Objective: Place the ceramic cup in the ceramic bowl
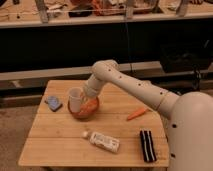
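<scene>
The white ceramic cup [75,100] is upright at the left rim of the orange-brown ceramic bowl [89,109], which sits on the wooden table [60,140]. Whether the cup rests in the bowl or hangs just above its rim I cannot tell. My gripper [82,94] is at the cup's upper right side, at the end of the white arm [130,85] that reaches in from the right. The arm's wrist hides the bowl's far side.
A small blue object [53,103] lies left of the cup. An orange carrot-like object [136,114] lies right of the bowl. A white bottle-like package [103,141] lies near the front, and a black striped object [146,145] at the front right.
</scene>
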`<move>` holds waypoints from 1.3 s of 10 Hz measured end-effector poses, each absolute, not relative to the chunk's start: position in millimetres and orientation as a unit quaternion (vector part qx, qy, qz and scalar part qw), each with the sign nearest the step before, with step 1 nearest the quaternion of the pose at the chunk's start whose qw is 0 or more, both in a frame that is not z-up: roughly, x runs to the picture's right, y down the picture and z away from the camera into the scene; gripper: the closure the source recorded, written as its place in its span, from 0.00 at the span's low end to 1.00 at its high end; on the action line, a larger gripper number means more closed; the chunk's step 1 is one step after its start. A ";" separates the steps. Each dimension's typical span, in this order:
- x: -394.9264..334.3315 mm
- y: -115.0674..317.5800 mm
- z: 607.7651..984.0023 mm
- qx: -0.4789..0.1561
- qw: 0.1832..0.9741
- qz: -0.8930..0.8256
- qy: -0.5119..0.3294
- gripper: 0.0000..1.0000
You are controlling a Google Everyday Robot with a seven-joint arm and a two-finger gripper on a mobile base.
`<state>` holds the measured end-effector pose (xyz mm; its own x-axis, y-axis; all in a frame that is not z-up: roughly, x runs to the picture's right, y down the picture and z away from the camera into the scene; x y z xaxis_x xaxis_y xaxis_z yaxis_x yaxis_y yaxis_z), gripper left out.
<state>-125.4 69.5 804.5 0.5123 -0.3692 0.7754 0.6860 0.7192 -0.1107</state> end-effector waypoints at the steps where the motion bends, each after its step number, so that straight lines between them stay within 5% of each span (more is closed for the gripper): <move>1: -128.3 68.5 805.5 -0.208 0.845 -0.310 -0.383 1.00; 4: -119.9 63.2 809.5 -0.209 0.851 -0.300 -0.376 0.91; 7: -118.7 59.1 813.4 -0.214 0.854 -0.290 -0.374 0.96; 13: -112.7 54.1 815.2 -0.217 0.862 -0.278 -0.364 0.38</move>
<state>-112.7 54.1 815.2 0.5806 -0.3220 0.7478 0.6377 0.7509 -0.1717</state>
